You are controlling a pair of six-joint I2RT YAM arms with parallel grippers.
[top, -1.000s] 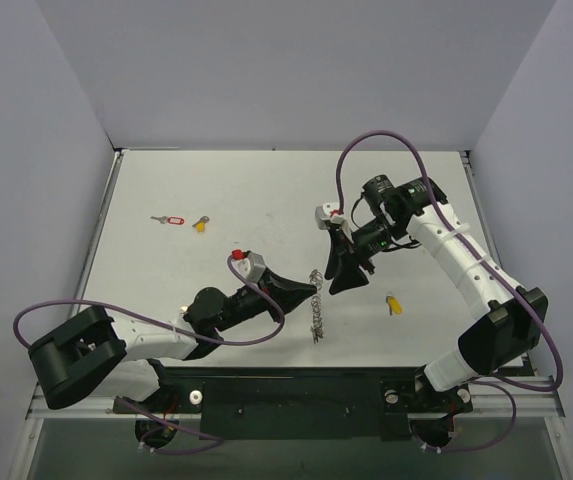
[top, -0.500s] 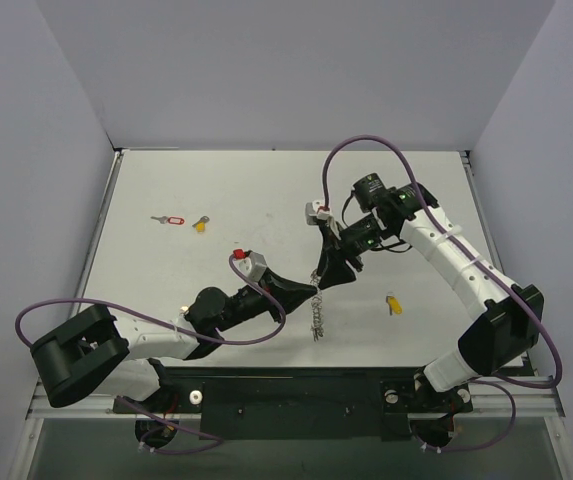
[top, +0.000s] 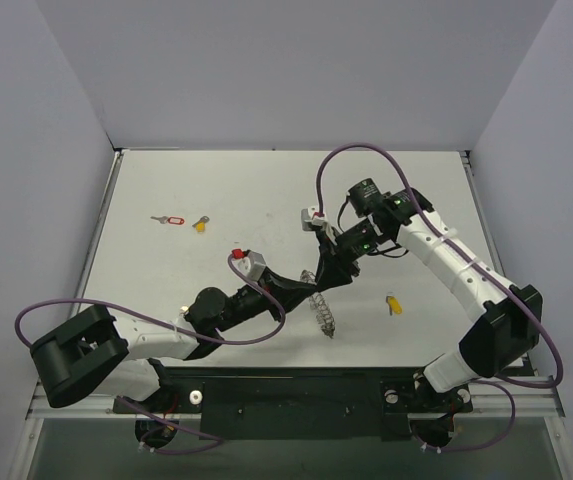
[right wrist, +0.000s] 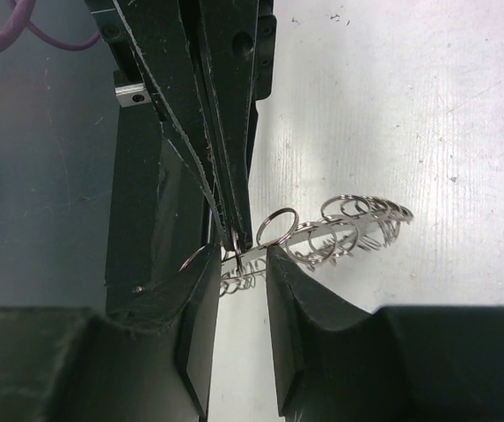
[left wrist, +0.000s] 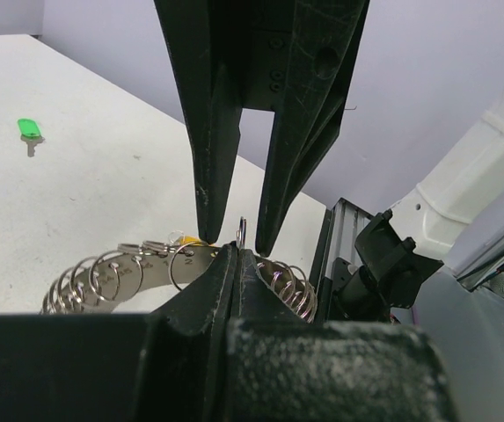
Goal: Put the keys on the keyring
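Pinching keyring link, left fingers closed on it; right fingers apart, straddling same link; rest trails toward 5 o'clock.

Keyring partly behind left end effector

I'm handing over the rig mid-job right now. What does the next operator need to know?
Left gripper: shut on the keyring.
Right gripper: open, fingers either side of one ring beside the left fingertips, not gripping.
Keys: red-tag key and yellow key lie loose at the table's far left. Second yellow key lies right of the keyring. Green key shows only in the left wrist view.
Done: keyring gripped.
Left: all four keys to thread on.
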